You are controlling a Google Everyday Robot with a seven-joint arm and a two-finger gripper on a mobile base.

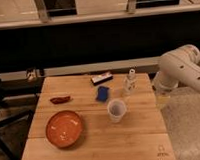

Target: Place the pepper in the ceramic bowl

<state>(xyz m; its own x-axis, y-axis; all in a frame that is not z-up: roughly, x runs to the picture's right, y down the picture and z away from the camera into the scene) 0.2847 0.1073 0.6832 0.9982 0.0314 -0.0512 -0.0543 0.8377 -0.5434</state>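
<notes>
The pepper [60,99], small, slim and dark red, lies on the left part of the wooden table [140,128]. Just in front of it sits the ceramic bowl [64,128], wide, shallow and orange-red, with nothing inside. My white arm [182,68] comes in from the right. The gripper [162,98] hangs high beside the table's right edge, far from both the pepper and the bowl, with nothing seen in it.
A blue block [102,93] lies near the table's middle, with a translucent white cup [117,110] in front of it. A small clear bottle [130,82] stands to the right. A dark packet [102,78] lies at the back edge. A black chair stands at the left.
</notes>
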